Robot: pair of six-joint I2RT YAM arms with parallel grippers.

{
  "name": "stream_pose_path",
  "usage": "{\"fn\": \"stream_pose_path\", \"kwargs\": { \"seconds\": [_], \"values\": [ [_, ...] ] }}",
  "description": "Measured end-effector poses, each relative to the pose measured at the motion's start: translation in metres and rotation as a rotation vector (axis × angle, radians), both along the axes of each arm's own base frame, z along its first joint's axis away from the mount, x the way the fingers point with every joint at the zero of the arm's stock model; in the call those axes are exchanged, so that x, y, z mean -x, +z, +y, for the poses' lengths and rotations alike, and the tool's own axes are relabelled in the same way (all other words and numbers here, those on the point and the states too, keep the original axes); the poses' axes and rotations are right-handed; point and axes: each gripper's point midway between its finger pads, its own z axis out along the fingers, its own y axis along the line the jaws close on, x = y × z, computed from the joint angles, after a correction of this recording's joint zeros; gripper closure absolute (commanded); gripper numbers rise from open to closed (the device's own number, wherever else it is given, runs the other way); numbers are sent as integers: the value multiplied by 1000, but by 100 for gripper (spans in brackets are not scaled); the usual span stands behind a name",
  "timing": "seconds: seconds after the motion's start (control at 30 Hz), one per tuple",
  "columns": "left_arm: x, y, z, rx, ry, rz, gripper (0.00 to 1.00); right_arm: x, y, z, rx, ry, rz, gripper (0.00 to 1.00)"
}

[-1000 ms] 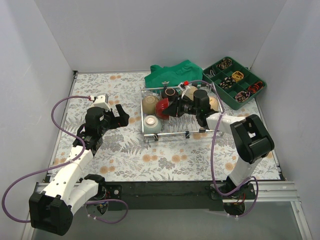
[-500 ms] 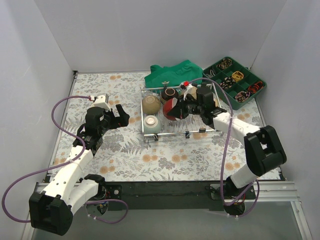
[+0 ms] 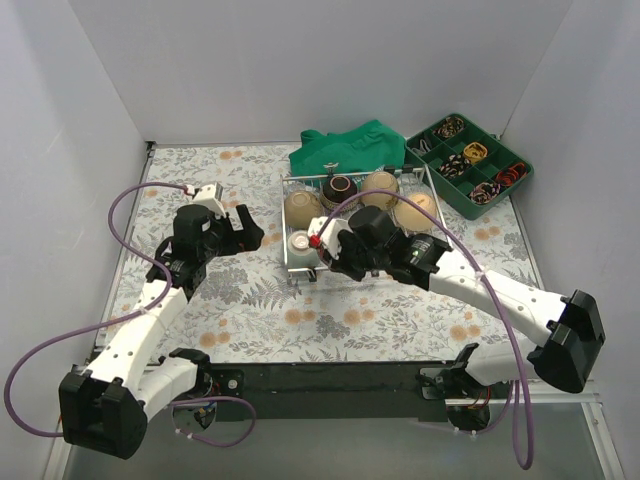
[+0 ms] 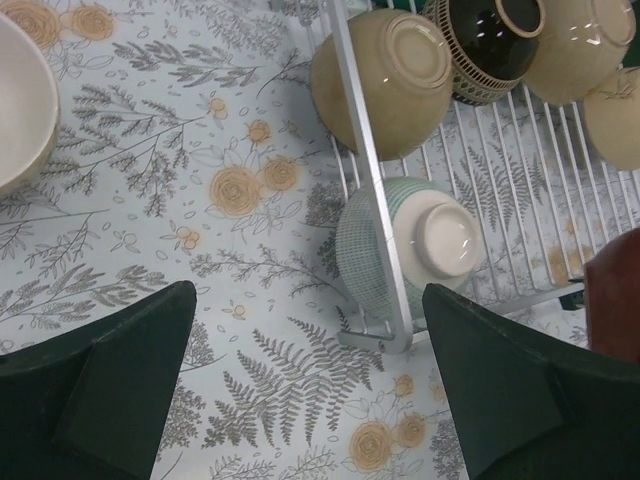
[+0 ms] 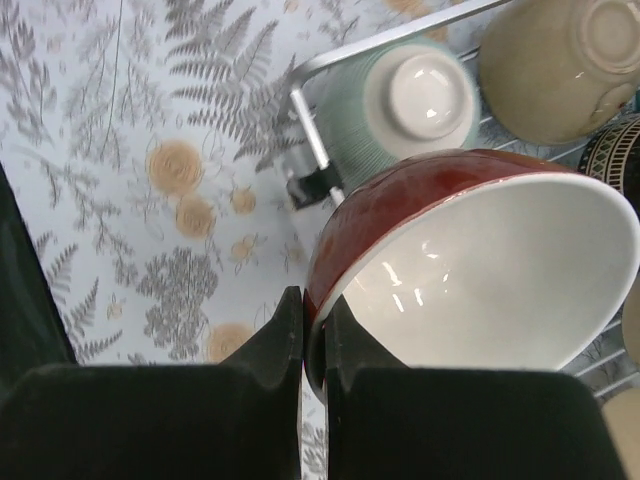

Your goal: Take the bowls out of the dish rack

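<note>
The silver wire dish rack (image 3: 432, 188) stands at the table's back middle. It holds a tan bowl (image 3: 302, 207), a green ribbed bowl (image 3: 300, 246), a dark bowl (image 3: 340, 188) and two more tan bowls (image 3: 418, 210). My right gripper (image 3: 330, 252) is shut on the rim of a red bowl with a white inside (image 5: 480, 260). It holds the bowl tilted in the air over the rack's front left corner (image 5: 350, 52). My left gripper (image 3: 252, 230) is open and empty, just left of the rack. The rack rail (image 4: 365, 170) and the green bowl (image 4: 410, 245) lie ahead of it.
A green cloth (image 3: 350, 148) lies behind the rack. A green compartment tray (image 3: 470, 165) with small items stands at the back right. A cream bowl (image 4: 15, 100) sits on the table at the left edge of the left wrist view. White walls enclose the table.
My right arm has carried the red bowl from the left half of the rack forward, to over its front left corner. My left gripper has shifted slightly.
</note>
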Motion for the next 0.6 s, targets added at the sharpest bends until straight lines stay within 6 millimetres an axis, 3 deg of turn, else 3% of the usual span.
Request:
{"fn": "stream_pose_path", "kwargs": {
  "seconds": [0.1, 0.37, 0.6],
  "values": [
    [1, 12, -7, 23, -28, 24, 2, 22, -8, -6, 112, 68, -56, 99],
    [10, 66, -39, 110, -160, 69, 4, 53, -20, -14, 335, 194, -224, 99],
    [37, 56, -85, 93, -295, 216, 7, 63, -38, -15, 459, 265, -274, 99]
  ]
}}
